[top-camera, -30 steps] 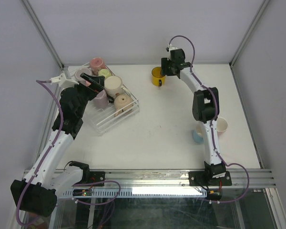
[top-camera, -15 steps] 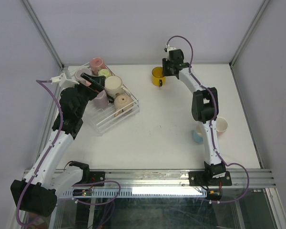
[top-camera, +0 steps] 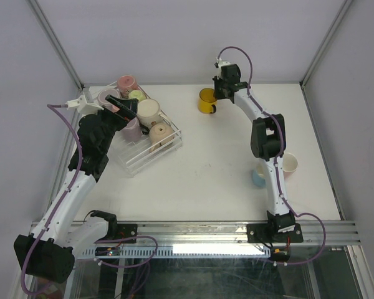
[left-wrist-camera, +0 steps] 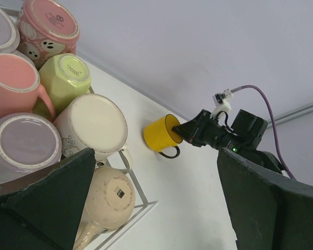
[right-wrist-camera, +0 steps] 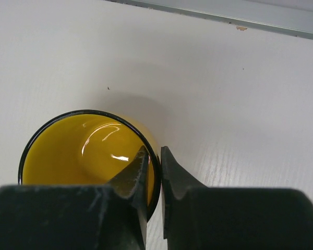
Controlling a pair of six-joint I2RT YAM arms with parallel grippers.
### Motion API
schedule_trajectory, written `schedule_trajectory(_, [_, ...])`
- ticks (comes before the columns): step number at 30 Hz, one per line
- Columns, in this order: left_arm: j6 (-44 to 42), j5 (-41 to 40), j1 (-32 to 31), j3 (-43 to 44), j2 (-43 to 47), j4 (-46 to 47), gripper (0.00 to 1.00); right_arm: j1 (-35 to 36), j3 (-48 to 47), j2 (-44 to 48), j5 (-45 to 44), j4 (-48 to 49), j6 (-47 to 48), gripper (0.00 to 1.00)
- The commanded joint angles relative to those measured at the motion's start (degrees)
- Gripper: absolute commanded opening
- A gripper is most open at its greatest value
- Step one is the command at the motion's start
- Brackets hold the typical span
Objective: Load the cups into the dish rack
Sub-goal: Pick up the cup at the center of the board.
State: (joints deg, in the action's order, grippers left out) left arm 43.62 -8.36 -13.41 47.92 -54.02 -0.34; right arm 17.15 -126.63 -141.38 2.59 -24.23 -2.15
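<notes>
The yellow mug (top-camera: 206,99) stands on the white table (top-camera: 212,162), top middle of the top view. The right gripper (right-wrist-camera: 154,172) pinches its rim, one finger inside and one outside. The left gripper (left-wrist-camera: 155,166) is wide open and holds nothing, above the dish rack (top-camera: 137,162) at the upper left. A blue mug (top-camera: 258,179) and a cream mug (top-camera: 290,164) stand at the right.

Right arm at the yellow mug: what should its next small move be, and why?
Probably a short straight lift. The right gripper has its fingers pinched on the rim of the yellow mug, one inside, one outside, while the mug stands upright on the table, well apart from the dish rack.
</notes>
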Motion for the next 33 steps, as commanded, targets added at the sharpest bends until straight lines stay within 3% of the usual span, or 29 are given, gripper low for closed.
schedule_trajectory(1, [0.53, 1.49, 0.46, 0.3, 0.67, 3.67, 0.99, 0.17, 0.25, 3.71, 1.56, 1.69, 0.3, 0.01])
schedule_trajectory(24, [2.92, 3.25, 0.45, -1.9, 1.7, 6.14, 0.99, -0.43, 1.61, 9.39, 6.84, 0.59, -2.2, 0.0])
schedule_trajectory(29, [5.57, 4.3, 0.44, -2.97, 1.56, 8.64, 0.99, -0.71, 2.21, 11.31, 8.88, 0.25, -3.51, 0.0])
schedule_trajectory(33, [8.51, 8.1, 0.49, -4.21, 0.65, 16.01, 0.99, -1.27, 2.72, 14.57, 11.92, 0.15, -5.81, 0.0])
